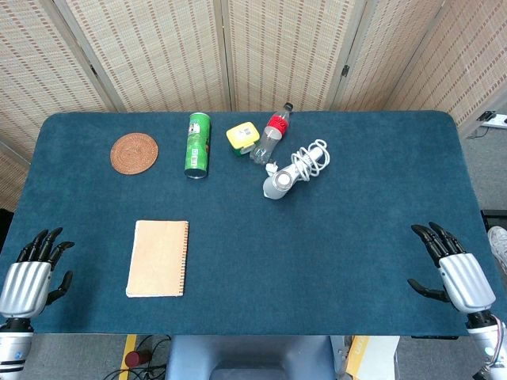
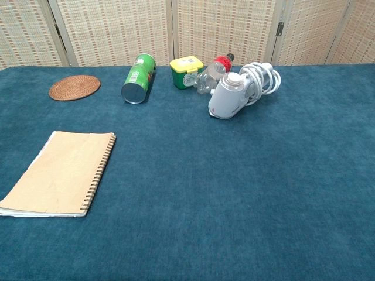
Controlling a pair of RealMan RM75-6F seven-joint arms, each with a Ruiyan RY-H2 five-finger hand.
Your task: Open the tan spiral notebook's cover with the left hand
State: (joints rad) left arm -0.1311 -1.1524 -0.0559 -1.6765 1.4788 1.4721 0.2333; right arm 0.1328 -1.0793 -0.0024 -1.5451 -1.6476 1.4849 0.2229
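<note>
The tan spiral notebook (image 1: 158, 258) (image 2: 61, 171) lies flat and closed on the blue table, left of centre, with its wire spine along its right edge. My left hand (image 1: 32, 273) hovers at the table's front left corner, well left of the notebook, its fingers spread and holding nothing. At the front right corner my right hand (image 1: 451, 267) is likewise spread and empty. Neither hand appears in the chest view.
Along the back of the table (image 1: 333, 261) lie a round woven coaster (image 1: 134, 153), a green can on its side (image 1: 197, 144), a yellow-lidded box (image 1: 243, 136), a red-labelled bottle (image 1: 270, 135) and a white device with coiled cord (image 1: 295, 169).
</note>
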